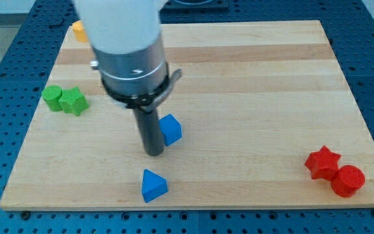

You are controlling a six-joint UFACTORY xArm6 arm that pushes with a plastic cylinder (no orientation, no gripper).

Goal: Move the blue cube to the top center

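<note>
While the arm hangs upright over the wooden board [252, 97], my tip [154, 154], a gripperless dark rod, touches the small blue cube [171, 129] just right of it

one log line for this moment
tip | touching small blue cube, at its left | cube mid wooden board | top center not reached

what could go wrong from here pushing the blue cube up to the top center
1. My tip sits at the blue cube's lower left edge, not squarely below it, so a push may slide the cube toward the view's right or spin it off the tip.
2. The arm's wide body hides the board above the cube, so drift there would be hard to see.
3. The blue triangular block lies close below; backing up to re-aim might nudge it.
</note>
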